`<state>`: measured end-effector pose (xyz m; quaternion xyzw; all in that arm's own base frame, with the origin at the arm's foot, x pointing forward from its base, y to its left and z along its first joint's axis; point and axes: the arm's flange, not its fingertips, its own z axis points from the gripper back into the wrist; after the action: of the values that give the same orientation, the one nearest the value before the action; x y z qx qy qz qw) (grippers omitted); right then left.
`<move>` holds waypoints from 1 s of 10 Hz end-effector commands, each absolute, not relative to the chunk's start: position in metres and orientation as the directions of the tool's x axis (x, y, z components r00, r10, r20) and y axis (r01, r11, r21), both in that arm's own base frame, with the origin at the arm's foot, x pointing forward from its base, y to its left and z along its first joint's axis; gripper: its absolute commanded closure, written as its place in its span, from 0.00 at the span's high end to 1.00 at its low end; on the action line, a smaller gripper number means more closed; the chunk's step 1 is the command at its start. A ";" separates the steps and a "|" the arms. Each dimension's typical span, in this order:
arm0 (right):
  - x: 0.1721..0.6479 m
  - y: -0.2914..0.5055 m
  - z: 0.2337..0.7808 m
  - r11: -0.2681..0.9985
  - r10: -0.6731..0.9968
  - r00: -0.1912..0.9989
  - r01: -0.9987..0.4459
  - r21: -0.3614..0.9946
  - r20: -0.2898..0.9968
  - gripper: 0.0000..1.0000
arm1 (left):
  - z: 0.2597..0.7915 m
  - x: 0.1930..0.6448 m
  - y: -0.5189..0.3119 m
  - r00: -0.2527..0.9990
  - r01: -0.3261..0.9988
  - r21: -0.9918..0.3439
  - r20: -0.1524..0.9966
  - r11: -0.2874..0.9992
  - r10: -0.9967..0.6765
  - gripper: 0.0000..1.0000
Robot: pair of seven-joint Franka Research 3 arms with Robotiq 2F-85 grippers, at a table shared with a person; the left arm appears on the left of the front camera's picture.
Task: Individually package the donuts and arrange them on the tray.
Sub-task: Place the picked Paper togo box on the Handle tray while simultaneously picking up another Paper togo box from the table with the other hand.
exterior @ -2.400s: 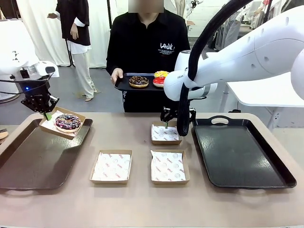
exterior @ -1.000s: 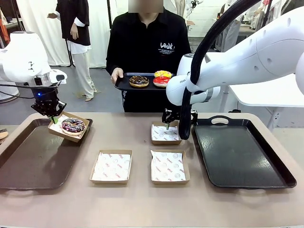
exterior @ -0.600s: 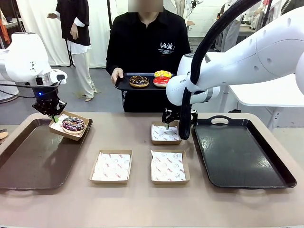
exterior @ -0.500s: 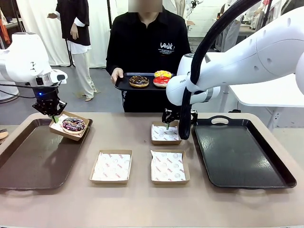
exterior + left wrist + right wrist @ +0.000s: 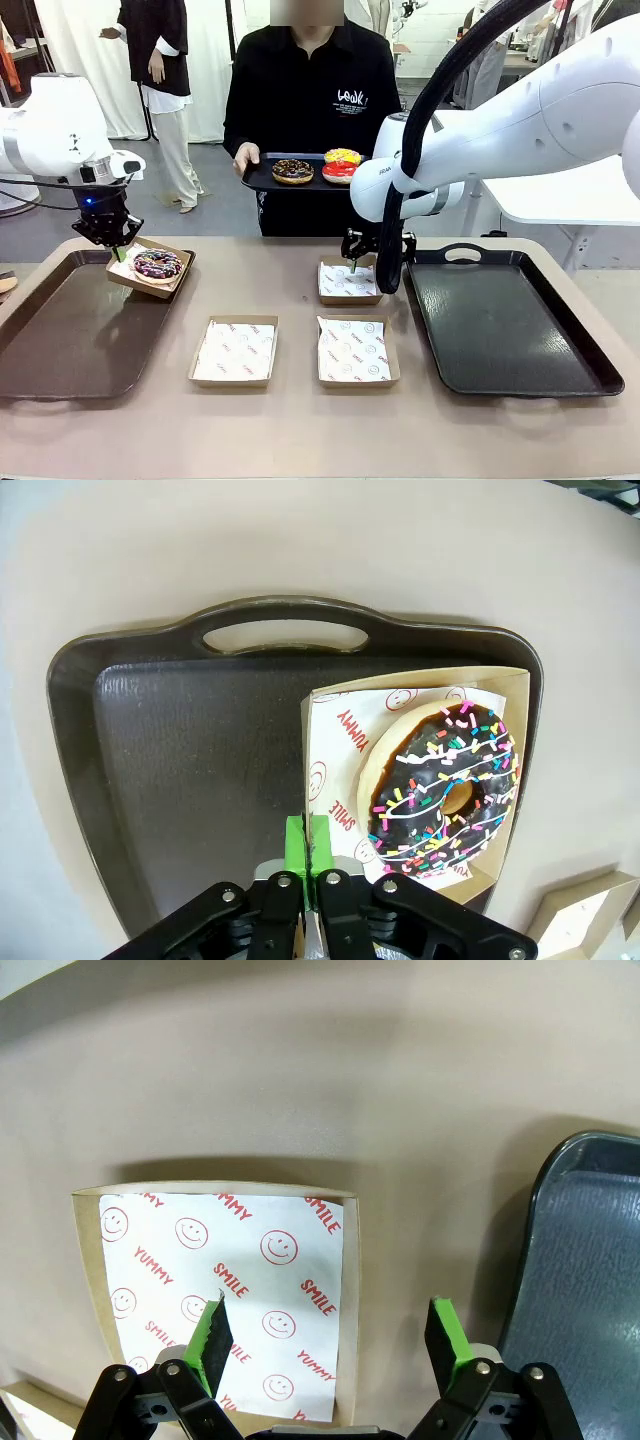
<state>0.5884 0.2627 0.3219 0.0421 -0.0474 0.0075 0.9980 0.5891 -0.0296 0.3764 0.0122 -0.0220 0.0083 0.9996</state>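
Left hand [image 5: 308,830] was pinched tight on the left wall of a brown paper-lined box [image 5: 515,695], green pads together on the cardboard. In that box lay the dark donut with coloured sprinkles [image 5: 445,785], sitting on the smiley-printed liner. The box hung tilted over the far right corner of the left tray [image 5: 60,340], its right side over the rim; I couldn't tell whether its underside touched the tray.

To my eye this was the arranging step for the first packaged donut. The next move would call for lowering the box a little where it was, levelling it, setting it flat, and only then letting go, or the donut might slide toward the low side.

Further out on the bench [image 5: 300,430], three more lined boxes sat empty: two near ones [image 5: 233,350] [image 5: 357,350] and a far one [image 5: 348,282]. Right hand [image 5: 330,1335] hovered low at that far box with its fingers wide apart and holding nothing, one over the liner and the other over the bench beside the right tray [image 5: 500,330], which looked like a readiness to take that wall.

Across the bench a person's hand [image 5: 245,158] held a small black tray [image 5: 262,180] carrying the chocolate donut [image 5: 292,171], the yellow donut [image 5: 341,156] and the red donut [image 5: 338,170], none of them boxed yet.
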 end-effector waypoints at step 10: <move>0.584 0.259 0.316 0.993 0.008 0.994 -0.019 0.113 0.105 0.00 | 0.369 0.592 -0.039 1.000 -0.002 0.021 0.018 1.000 0.001 1.00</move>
<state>0.5877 0.2624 0.3204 0.0421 -0.0463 0.0074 0.9980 0.5892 -0.0365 0.3677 0.0119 -0.0143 0.0021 0.9998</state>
